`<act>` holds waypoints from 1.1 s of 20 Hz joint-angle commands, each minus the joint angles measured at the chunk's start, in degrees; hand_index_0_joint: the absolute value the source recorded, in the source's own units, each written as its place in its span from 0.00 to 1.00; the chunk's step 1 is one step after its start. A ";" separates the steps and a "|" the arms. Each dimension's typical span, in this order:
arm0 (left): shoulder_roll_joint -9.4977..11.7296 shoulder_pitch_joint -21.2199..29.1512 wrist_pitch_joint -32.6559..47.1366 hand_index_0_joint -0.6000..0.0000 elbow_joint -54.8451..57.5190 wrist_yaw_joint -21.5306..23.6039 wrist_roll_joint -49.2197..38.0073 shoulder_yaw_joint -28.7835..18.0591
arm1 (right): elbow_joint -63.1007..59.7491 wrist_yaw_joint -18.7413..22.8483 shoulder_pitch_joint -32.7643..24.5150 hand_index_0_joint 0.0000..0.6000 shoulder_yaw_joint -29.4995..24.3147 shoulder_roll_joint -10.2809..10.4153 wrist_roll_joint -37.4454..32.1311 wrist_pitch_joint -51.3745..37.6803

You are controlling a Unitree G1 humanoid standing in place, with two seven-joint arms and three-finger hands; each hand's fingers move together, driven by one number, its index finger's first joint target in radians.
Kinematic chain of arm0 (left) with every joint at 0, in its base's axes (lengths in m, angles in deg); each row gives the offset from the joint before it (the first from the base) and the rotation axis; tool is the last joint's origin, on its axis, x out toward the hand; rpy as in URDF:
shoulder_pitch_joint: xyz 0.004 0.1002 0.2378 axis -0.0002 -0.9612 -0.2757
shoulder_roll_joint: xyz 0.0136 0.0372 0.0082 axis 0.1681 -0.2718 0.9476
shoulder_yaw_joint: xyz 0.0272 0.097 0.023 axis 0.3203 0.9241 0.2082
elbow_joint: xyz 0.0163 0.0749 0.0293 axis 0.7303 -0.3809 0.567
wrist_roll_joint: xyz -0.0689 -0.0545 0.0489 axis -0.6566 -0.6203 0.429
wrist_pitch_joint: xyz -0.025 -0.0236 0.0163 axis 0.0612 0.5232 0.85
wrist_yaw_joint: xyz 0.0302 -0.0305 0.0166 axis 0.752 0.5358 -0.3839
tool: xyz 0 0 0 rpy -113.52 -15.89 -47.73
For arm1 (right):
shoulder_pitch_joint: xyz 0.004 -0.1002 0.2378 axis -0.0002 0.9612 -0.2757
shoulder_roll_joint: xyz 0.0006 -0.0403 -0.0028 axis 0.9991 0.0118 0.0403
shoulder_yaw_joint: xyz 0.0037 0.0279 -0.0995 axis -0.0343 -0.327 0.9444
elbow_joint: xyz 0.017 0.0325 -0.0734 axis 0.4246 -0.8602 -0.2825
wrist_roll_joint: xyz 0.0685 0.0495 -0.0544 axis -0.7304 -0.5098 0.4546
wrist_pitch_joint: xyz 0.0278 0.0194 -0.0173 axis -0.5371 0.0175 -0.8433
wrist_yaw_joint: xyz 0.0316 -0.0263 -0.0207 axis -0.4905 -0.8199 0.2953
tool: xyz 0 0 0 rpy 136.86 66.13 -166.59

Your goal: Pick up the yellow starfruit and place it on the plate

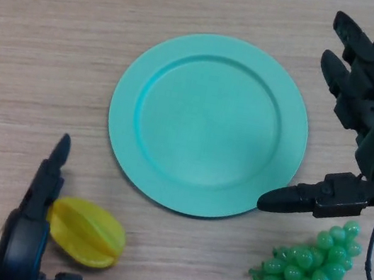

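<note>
No readable text, label or number anywhere.

A pale wood-grain table (44, 51) is seen. On it are laid a round turquoise plate (207, 124), a ridged yellow starfruit (89, 232) and a bunch of green plastic grapes (306, 266).

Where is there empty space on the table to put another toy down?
The widest bare wood lies above and left of the teal plate. The plate itself holds nothing. The near edge is crowded: the left hand sits open against the yellow starfruit, and the open right hand is above the green grapes. A small bare patch lies between starfruit and grapes.
</note>
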 commanded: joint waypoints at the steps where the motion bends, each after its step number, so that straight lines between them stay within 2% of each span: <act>1: 1.41 0.08 1.96 1.00 0.88 5.22 3.79 -0.41 | 4.15 0.33 -0.97 0.00 -4.18 -1.44 -2.53 -5.29; 5: 1.38 1.34 1.09 1.00 -1.97 9.72 9.65 -0.33 | 5.36 0.96 -0.54 0.00 -4.66 -1.55 -3.40 -4.45; 6: 1.38 1.39 1.04 0.92 -2.20 9.96 9.98 -0.31 | 5.45 0.95 -0.45 0.00 -4.65 -1.57 -3.42 -4.42; 7: 1.42 1.48 1.11 0.67 -2.42 10.08 10.22 -0.29 | 5.50 0.96 -0.48 0.00 -4.69 -1.59 -3.47 -4.40; 8: 1.48 1.52 1.23 0.50 -2.58 10.03 10.31 -0.27 | 5.53 0.98 -0.53 0.00 -4.71 -1.61 -3.48 -4.40; 9: 1.62 1.45 1.48 0.25 -2.70 9.48 10.20 -0.19 | 5.54 1.03 -0.57 0.00 -4.71 -1.63 -3.45 -4.45; 10: 1.88 0.85 1.36 0.08 -2.26 8.00 9.96 0.05 | 5.69 1.10 -0.58 0.00 -4.74 -1.59 -3.60 -4.53; 11: 2.23 0.18 0.97 0.00 -1.66 5.99 9.62 0.39 | 5.84 1.31 -0.77 0.00 -4.74 -1.55 -3.94 -4.31; 16: 3.19 -0.54 -2.68 0.00 0.19 1.06 11.25 0.50 | 6.28 1.16 -0.44 0.00 -4.57 -1.47 -4.05 -3.44; 22: 2.80 -1.50 -5.94 0.00 10.89 -1.04 10.62 -0.06 | 7.39 0.68 -0.23 0.00 -4.53 -1.47 -4.38 -1.39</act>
